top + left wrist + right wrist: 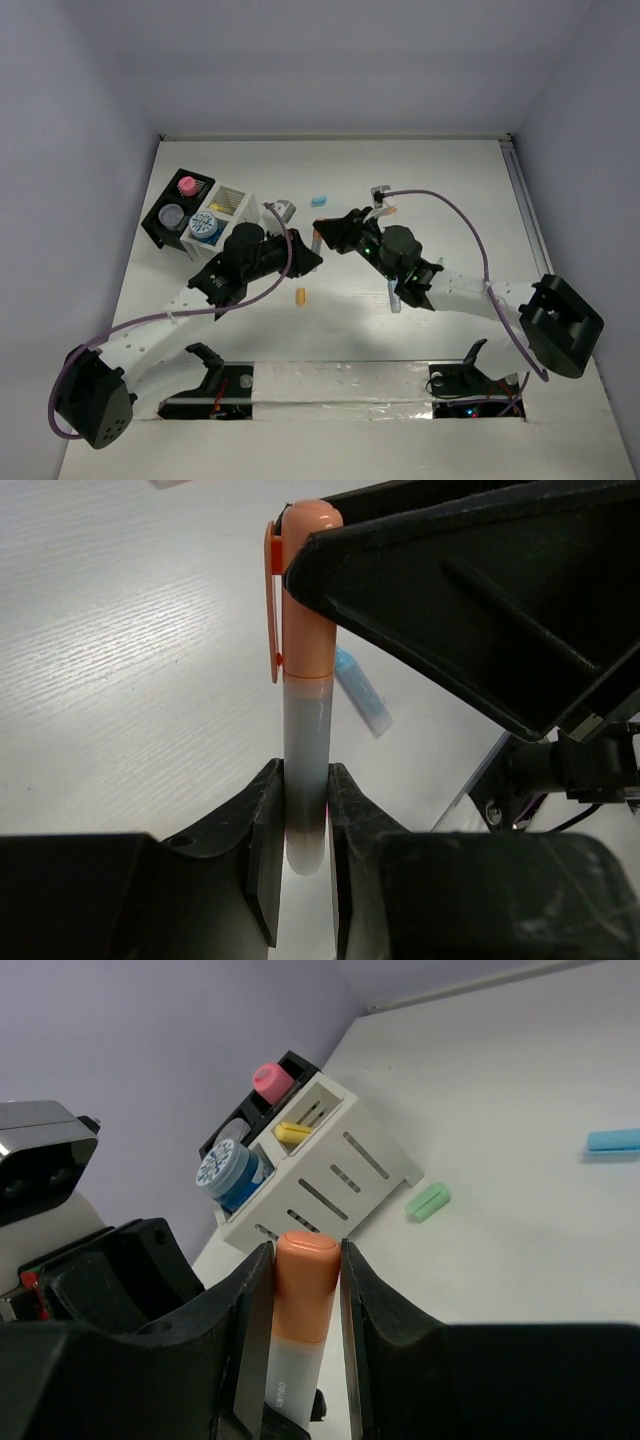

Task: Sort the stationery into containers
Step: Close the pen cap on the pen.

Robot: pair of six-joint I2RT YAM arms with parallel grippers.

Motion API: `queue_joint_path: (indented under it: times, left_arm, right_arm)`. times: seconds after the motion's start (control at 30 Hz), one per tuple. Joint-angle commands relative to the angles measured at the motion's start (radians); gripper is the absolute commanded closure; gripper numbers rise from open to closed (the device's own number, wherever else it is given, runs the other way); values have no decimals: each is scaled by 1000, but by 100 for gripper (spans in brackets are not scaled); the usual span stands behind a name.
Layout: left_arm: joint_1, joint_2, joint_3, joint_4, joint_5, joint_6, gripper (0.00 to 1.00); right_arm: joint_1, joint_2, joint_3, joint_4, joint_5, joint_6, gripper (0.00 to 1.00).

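Pointing orange-capped end into right jaws, marker (305, 710); tail in left jaws

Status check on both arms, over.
Left pincer shut on marker, grey barrel. Right pincer shut on its orange cap. Marker not yet in containers. Blue stick loose on table beyond.

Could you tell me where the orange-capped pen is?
In the top view, the orange-capped grey pen is mid-table, right of the white slotted box, clamped between left gripper and right gripper.
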Motion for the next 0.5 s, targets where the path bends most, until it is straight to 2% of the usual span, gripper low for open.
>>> queue_joint_path:
  times: [0.0,0.2,0.47]
  left_arm:
    - [54,-60,207,312,-240,16,100]
    - [54,-102,279,262,-251,26,100]
    - [54,-56,308,266,-295,31,100]
  right_arm:
    - [117,6,-102,-245,-190,-9,100]
    - [168,-9,-122,-270,-141,-29,100]
    - [222,20,-100,-256,-157,-14,100]
